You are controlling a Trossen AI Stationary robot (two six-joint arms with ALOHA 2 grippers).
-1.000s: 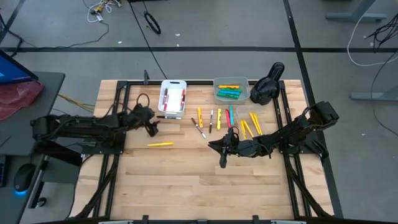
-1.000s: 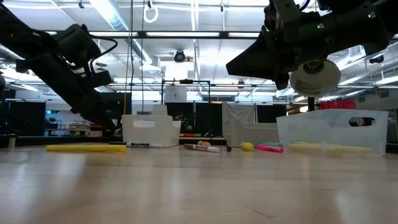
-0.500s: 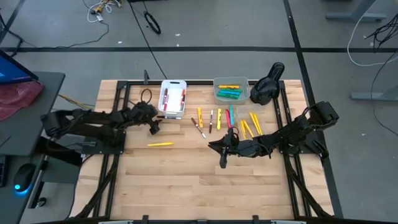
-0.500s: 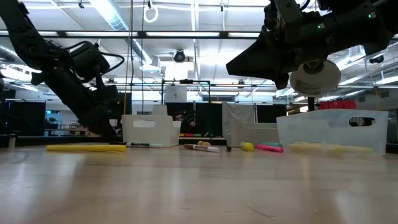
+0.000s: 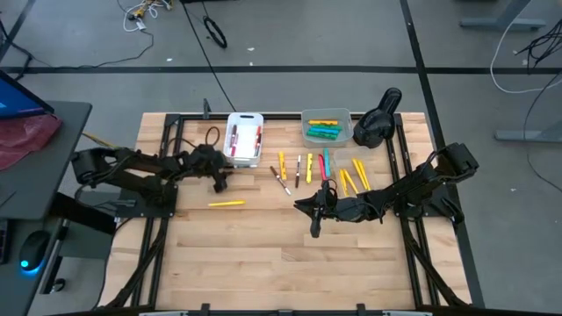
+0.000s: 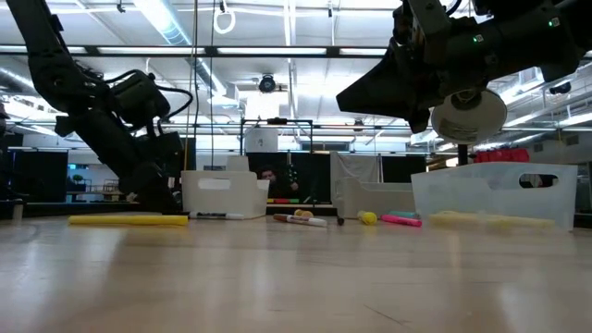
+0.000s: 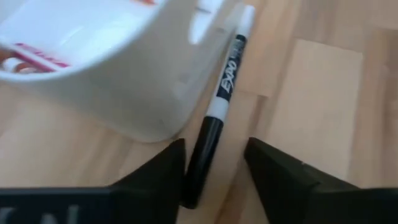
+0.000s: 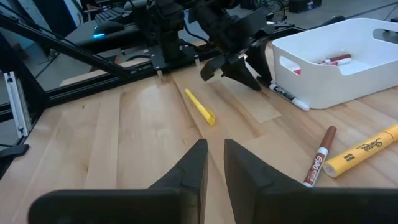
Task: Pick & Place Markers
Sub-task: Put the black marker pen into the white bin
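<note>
- Straddling a black-and-white dry-erase marker [image 7: 217, 118], my left gripper [image 7: 214, 165] is down at the table with one finger on each side and a gap showing on both; nothing is gripped. That marker lies on the wood right against the white bin [image 5: 244, 138].
- White bin: holds red-and-white markers [image 5: 247, 137].
- Right gripper [image 8: 214, 163]: hovers over the middle of the table, fingers nearly together with a narrow slit between them, holding nothing.
- Loose on the table: one yellow highlighter [image 5: 226, 204] alone near the left arm; a row of yellow, pink, green and thin dark markers [image 5: 309, 168] ahead of the right gripper.
- Grey bin [image 5: 347, 118] at the far edge: green and yellow markers [image 5: 323, 132] inside.
</note>
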